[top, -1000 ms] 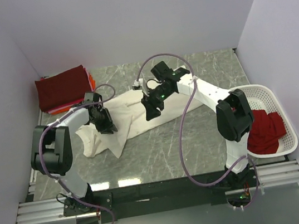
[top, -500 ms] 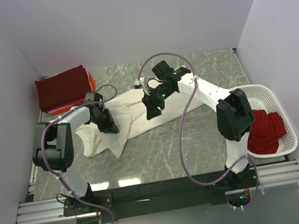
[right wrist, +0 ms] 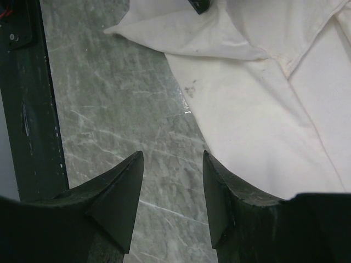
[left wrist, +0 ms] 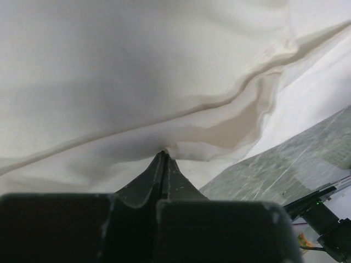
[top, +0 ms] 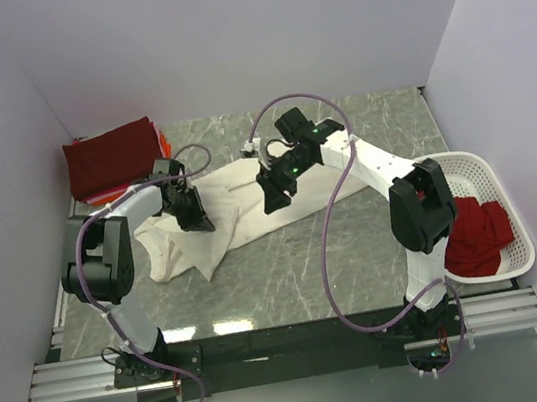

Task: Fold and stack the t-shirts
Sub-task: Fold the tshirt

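a: cream cloth, one large t-shirt [top: 235,216], rumpled across the middle of the marble table [top: 290,274]. not flat, but already folded lengthwise into a long strip.
b: left gripper [left wrist: 163,159]?
a: jaws pinched together on a raised fold of that shirt, toward its left part.
b: right gripper [right wrist: 173,181]?
a: about half open, nothing between the fingers. hangs over marble just beside the shirt's edge.
b: so which step?
a: folding the shirt, i judge. the stack [top: 111,159] of folded maroon, with red and orange-pink edges showing, sits at the far left corner. red cloth [top: 476,236] lies in the white basket [top: 496,177] on the right, untouched.
b: next move?
a: left gripper should draw the pinched flap back onto the strip, while the right gripper stays where it is.
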Controlling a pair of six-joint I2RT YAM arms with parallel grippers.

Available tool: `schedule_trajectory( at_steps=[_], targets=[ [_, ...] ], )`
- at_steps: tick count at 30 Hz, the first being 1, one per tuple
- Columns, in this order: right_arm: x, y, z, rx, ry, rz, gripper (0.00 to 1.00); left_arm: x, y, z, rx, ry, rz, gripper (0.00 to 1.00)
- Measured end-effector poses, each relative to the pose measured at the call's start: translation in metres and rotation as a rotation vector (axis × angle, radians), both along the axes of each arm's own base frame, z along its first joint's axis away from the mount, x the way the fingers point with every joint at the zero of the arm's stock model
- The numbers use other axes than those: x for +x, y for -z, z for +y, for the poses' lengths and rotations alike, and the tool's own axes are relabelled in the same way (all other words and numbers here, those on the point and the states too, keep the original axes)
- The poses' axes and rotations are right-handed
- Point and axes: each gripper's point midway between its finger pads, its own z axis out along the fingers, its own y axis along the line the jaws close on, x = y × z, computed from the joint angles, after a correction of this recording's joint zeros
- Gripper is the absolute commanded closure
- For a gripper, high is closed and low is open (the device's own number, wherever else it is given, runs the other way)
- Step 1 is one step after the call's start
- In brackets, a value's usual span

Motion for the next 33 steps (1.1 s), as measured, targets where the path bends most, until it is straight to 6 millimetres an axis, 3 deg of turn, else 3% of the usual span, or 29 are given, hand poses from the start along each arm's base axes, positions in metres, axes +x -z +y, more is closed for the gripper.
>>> schedule_trajectory(
  at_steps=[3, 8, 11, 16, 22, 33],
  targets=[
    [0.001, 0.000, -0.001, 0.001, 0.002, 0.001, 0.45, 0.011, -0.012, -0.002, -0.001, 0.010, -0.034, 0.99],
    [0.003, -0.001, -0.003, 0.005, 0.008, 0.001, 0.46, 0.045, -0.046, -0.004, 0.011, 0.040, -0.142, 0.99],
    [0.004, -0.002, -0.004, 0.008, 0.013, 0.000, 0.45, 0.067, -0.056, -0.004, 0.035, 0.062, -0.198, 0.99],
    [0.005, -0.003, -0.008, 0.012, 0.020, 0.003, 0.45, 0.091, -0.048, 0.002, 0.103, 0.092, -0.215, 0.99],
    [0.006, -0.003, -0.010, 0.017, 0.025, 0.008, 0.45, 0.107, -0.035, 0.014, 0.197, 0.113, -0.207, 0.99],
    [0.008, -0.004, -0.013, 0.020, 0.032, 0.009, 0.45, 0.122, -0.045, 0.020, 0.299, 0.205, -0.295, 0.99]
  ],
)
